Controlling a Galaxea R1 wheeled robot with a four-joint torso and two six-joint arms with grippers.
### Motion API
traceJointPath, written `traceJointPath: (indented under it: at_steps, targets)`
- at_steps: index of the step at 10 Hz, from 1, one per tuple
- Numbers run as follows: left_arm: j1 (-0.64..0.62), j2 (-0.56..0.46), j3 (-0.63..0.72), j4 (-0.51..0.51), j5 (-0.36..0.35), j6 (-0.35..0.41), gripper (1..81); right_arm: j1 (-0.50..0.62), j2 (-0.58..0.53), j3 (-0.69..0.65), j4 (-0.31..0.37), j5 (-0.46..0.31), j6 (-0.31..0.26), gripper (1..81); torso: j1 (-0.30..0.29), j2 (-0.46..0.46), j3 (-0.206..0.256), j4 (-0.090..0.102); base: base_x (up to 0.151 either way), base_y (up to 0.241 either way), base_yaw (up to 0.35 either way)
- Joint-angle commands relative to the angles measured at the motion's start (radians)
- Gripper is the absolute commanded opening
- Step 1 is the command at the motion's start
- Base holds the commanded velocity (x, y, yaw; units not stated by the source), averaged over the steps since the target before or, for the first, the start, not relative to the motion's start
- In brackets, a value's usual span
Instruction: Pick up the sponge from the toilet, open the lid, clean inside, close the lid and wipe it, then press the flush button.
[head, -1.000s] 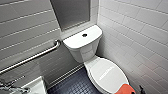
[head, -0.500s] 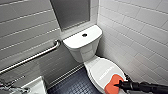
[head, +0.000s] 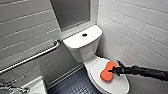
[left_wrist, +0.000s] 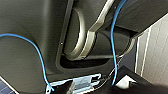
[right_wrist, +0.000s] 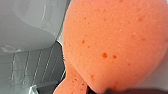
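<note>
The white toilet (head: 85, 47) stands against the tiled wall with its lid (head: 96, 65) down. On the lid lies the orange sponge (head: 107, 72), pinched at its narrow waist by my right gripper (head: 113, 71), which is shut on it; the dark arm reaches in from the right. Up close, the sponge's (right_wrist: 112, 42) pored orange surface sits right in front of the right wrist camera, with the glossy white toilet (right_wrist: 30, 22) beside it. The dark flush button (head: 84, 34) sits in the middle of the tank top. My left gripper is open, held close to my own dark body.
A metal grab bar (head: 32, 58) runs along the left wall. A white sink edge (head: 37, 86) shows at the lower left. Dark tiled floor (head: 75, 86) lies between sink and toilet. White wall tiles (head: 140, 30) stand close behind the toilet's right side.
My right arm has pushed the sponge across the lid from its front edge toward the tank. The toilet has not moved.
</note>
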Motion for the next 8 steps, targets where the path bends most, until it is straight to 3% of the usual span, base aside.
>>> traceJointPath:
  at_steps: [1,4,8]
  targets:
    - [0.03,-0.009,0.013,0.003,0.086,0.001,81.1,0.167,0.06,-0.073,-0.037,-0.062,-0.002,1.0,0.0,0.0,0.0,0.0,0.0,0.0,0.0]
    - [0.035,-0.012,0.007,-0.006,0.088,0.001,81.1,0.157,0.216,-0.283,-0.096,-0.025,-0.003,1.0,0.0,0.0,0.0,0.0,0.0,0.0,0.0]
    - [0.038,-0.009,-0.003,-0.008,0.094,0.001,81.1,0.11,0.324,-0.463,-0.096,0.056,0.0,1.0,0.0,0.0,0.0,0.0,0.0,0.0,0.0]
